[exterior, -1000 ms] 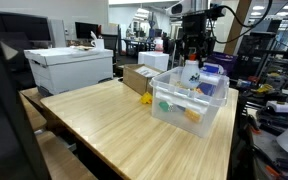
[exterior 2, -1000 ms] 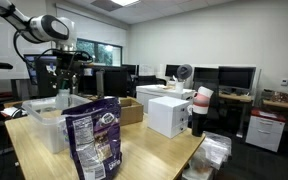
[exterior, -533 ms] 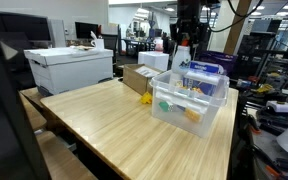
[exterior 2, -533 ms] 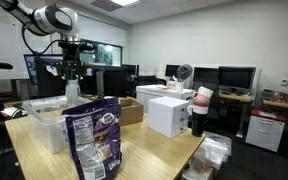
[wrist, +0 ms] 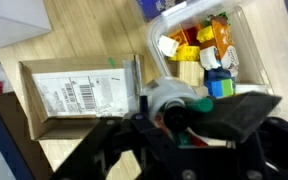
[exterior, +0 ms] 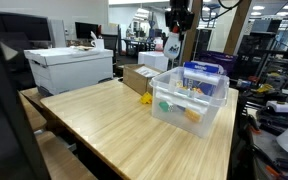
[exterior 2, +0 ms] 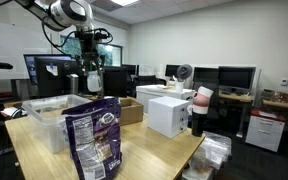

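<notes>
My gripper (exterior: 174, 32) hangs high above the table and is shut on a white bottle (exterior: 174, 46) with a red and green top. In an exterior view the gripper (exterior 2: 92, 70) holds the bottle (exterior 2: 94, 82) well above the table. The wrist view shows the bottle (wrist: 170, 99) clamped between the dark fingers (wrist: 246, 112). Below it lies an open brown cardboard box (wrist: 76, 96). A clear plastic bin (wrist: 236, 22) with several coloured toys is off to one side. The bin (exterior: 174, 112) stands on the wooden table (exterior: 104, 125).
A white box (exterior: 69, 68) sits at the table's far end, and the cardboard box (exterior: 136, 78) is beside the bin. A small yellow toy (exterior: 146, 99) lies between them. A snack bag (exterior 2: 92, 140) stands up close in front. Desks and monitors fill the room.
The gripper has lifted the bottle up out of the clear bin and carried it sideways, to above the cardboard box.
</notes>
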`<state>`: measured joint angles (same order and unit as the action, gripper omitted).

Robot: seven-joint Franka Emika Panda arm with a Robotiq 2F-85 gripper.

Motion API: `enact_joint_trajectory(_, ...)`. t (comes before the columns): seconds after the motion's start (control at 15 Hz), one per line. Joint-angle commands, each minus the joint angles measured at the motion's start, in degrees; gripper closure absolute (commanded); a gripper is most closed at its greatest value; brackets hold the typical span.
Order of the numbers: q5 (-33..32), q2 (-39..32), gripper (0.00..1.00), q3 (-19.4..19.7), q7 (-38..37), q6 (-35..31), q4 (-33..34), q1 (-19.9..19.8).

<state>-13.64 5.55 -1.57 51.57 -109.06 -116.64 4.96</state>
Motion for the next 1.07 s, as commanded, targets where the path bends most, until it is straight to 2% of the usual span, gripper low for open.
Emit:
enact_joint_trajectory(0.0,-4.4,-4.1,0.66,0.3,-3.9,2.9,6.4,-1.8)
enact_joint_trajectory(0.47,-3.7,-10.1,0.66,3.4,-3.9,5.4,14.3,-5.4)
enact_joint_trajectory(1.0,-2.1,-11.5,0.66,5.7,-4.2,2.1,13.7,-9.1)
